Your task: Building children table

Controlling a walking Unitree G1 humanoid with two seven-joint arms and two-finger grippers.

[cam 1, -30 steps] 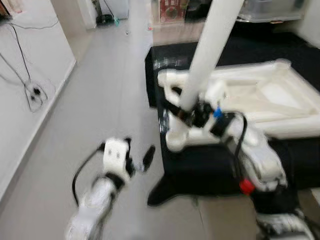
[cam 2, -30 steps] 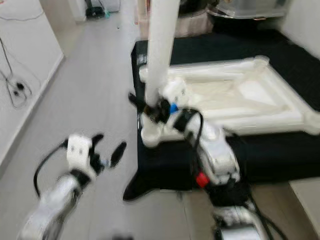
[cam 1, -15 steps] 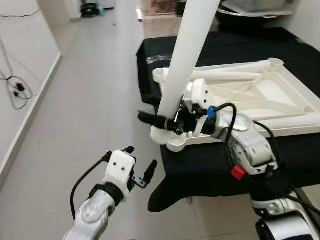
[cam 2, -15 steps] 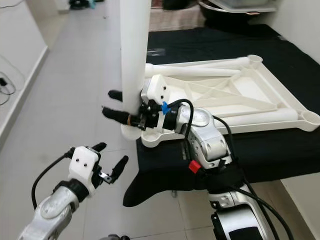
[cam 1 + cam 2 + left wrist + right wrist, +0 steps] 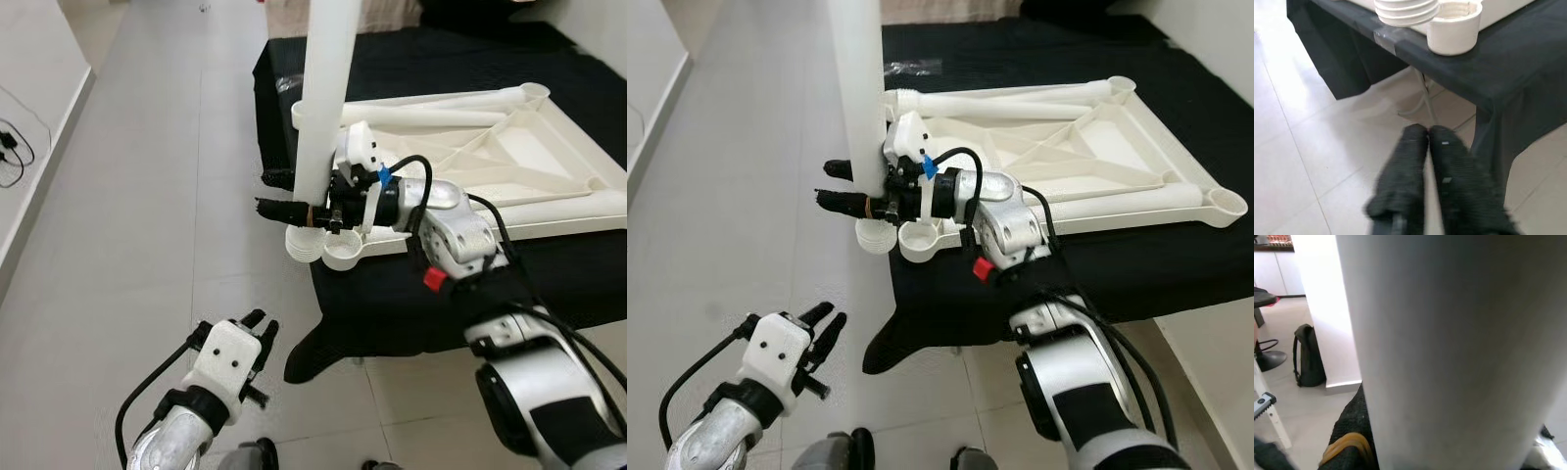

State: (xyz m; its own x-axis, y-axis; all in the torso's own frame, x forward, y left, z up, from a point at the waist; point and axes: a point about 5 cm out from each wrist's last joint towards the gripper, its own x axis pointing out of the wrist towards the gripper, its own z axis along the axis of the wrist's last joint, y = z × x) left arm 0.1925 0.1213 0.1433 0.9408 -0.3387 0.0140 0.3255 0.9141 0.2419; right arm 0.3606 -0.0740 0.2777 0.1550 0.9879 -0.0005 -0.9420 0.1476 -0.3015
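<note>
Head views: one white plastic children's tabletop (image 5: 509, 157) lies upside down on a table covered with one black cloth (image 5: 411, 294), ribs and rim facing up. Corner sockets counted: four — one empty round socket (image 5: 342, 257) at the near corner by the table edge, one at the near right corner (image 5: 1227, 203), one at the far right corner (image 5: 535, 92), and one at the far left, which carries a white leg lying flat (image 5: 421, 99) along the far rim. A second flat leg (image 5: 1127, 204) rests along the near rim.

Third leg: one long white plastic tube leg (image 5: 323, 108), upright with a slight tilt, running out of the top of the picture. Its ribbed threaded lower end (image 5: 304, 245) hangs just beside the empty near socket, over the table edge, not seated in it.

Right gripper (image 5: 289, 196): two black fingers clamped on either side of the upright leg, low on the tube, above the threads.

Left gripper (image 5: 1425, 147): over the grey tiled floor (image 5: 147, 196), well apart from the table; in the left wrist view its two black fingers are pressed together, holding nothing.
</note>
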